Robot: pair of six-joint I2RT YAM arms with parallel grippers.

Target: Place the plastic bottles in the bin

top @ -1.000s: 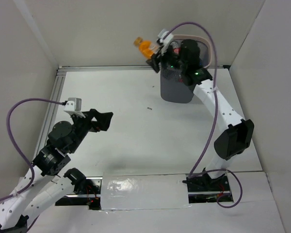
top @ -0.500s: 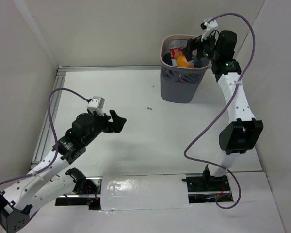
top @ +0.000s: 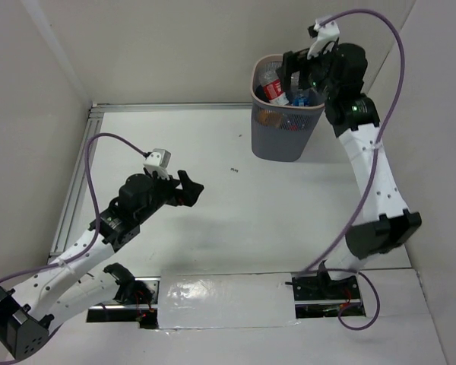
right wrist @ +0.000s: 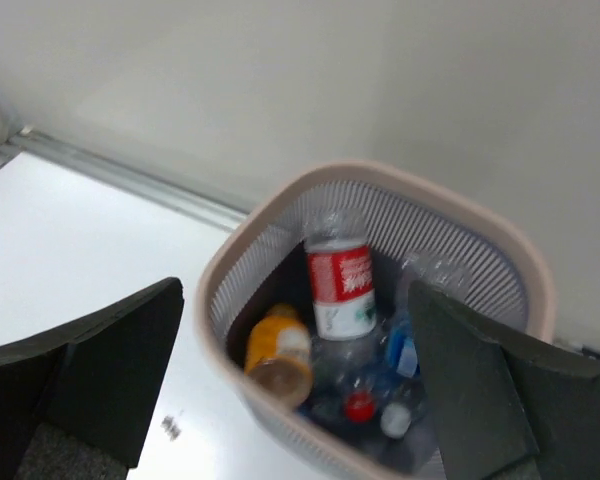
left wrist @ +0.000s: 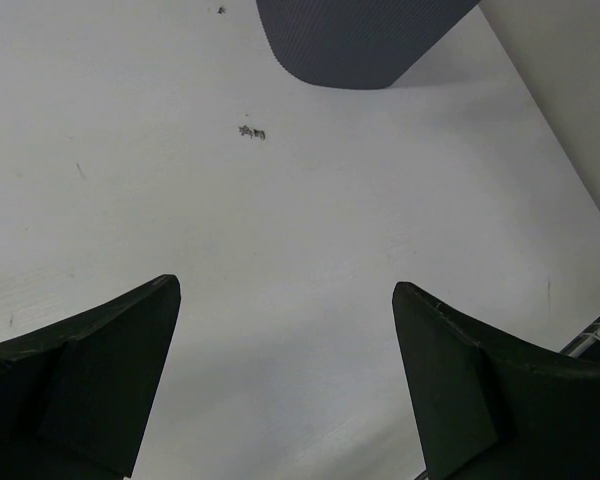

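The grey mesh bin with a pale pinkish rim stands at the back of the table. Inside it lie several plastic bottles: a stubby orange bottle, a clear bottle with a red label, and clear ones with blue labels. The red-label bottle also shows in the top view. My right gripper is open and empty, high above the bin's near right side. My left gripper is open and empty above the bare table, well left of the bin.
White walls close in the table at the back, left and right. A metal rail runs along the left edge. A small dark mark lies on the table in front of the bin.
The orange bottle left the right gripper and dropped into the bin; the right gripper rose slightly above the rim. My left arm reached further right.
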